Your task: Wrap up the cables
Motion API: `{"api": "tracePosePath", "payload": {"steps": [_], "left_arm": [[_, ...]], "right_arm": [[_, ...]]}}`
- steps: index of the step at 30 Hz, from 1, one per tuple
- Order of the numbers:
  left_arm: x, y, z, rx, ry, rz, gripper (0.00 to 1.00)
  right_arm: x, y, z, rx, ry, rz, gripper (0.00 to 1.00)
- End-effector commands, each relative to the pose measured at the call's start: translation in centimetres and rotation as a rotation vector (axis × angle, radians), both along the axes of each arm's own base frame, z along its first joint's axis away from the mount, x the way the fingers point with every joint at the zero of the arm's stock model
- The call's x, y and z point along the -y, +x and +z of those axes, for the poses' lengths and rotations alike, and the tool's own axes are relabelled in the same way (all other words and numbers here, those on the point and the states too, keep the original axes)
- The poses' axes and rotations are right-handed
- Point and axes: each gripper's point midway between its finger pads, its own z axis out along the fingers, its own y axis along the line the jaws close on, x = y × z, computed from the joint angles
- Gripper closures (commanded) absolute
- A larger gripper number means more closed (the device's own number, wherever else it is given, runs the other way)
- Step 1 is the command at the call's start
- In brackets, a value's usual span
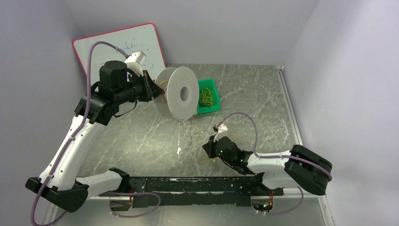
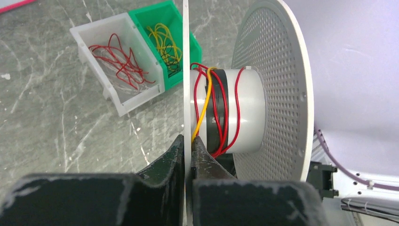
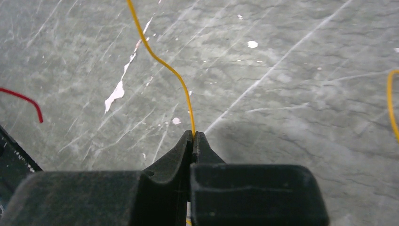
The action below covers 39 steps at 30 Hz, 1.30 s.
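A white spool point(image 1: 181, 92) is held up on edge, well over the table. Red and yellow cables point(image 2: 221, 108) are wound round its hub, between its perforated far flange point(image 2: 273, 94) and its thin near flange point(image 2: 186, 70). My left gripper point(image 2: 187, 139) is shut on the edge of the near flange, and it also shows in the top view point(image 1: 153, 89). A yellow cable point(image 3: 160, 61) runs up from my right gripper point(image 3: 193, 134), which is shut on it low over the table, front middle point(image 1: 211, 149). A thin cable point(image 1: 190, 132) hangs from the spool towards the table.
A clear bin point(image 2: 136, 101) holds loose red cables and a green bin point(image 2: 176, 80) beside it holds yellow ones, behind the spool. A red cable end point(image 3: 28, 101) and another yellow piece point(image 3: 390, 103) lie on the table. A whiteboard point(image 1: 122, 47) leans at the back left.
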Motion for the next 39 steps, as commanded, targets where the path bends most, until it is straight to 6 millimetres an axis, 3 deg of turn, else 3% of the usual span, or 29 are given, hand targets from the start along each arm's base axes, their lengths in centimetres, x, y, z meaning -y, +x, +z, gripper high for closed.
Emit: {"api": "tracePosePath", "payload": {"steps": [1, 10, 18, 24, 33, 39], "left_arm": [[0.9, 1.2, 5.4, 0.142, -0.144, 0.027, 0.93], [1.3, 3.6, 5.1, 0.132, -0.191, 0.098, 0.93], [0.4, 6.4, 4.7, 0.151, -0.193, 0.226, 0.93], [-0.9, 7.6, 3.0, 0.152, -0.128, 0.303, 0.93], [-4.1, 7.5, -0.6, 0.140, 0.019, 0.418, 0.93], [-5.4, 7.0, -3.5, 0.114, 0.106, 0.442, 0.93]], "right_arm": [[-2.3, 0.4, 1.7, 0.046, 0.049, 0.000, 1.00], [-5.6, -0.9, 1.5, 0.048, 0.020, 0.080, 1.00], [-7.9, -2.6, 2.3, 0.049, 0.033, 0.129, 1.00], [-7.9, -3.2, 4.4, 0.075, 0.030, 0.123, 1.00], [-6.7, -4.2, 8.1, 0.111, 0.021, 0.132, 1.00], [-6.9, -4.6, 12.1, 0.160, 0.000, 0.173, 1.00]]}}
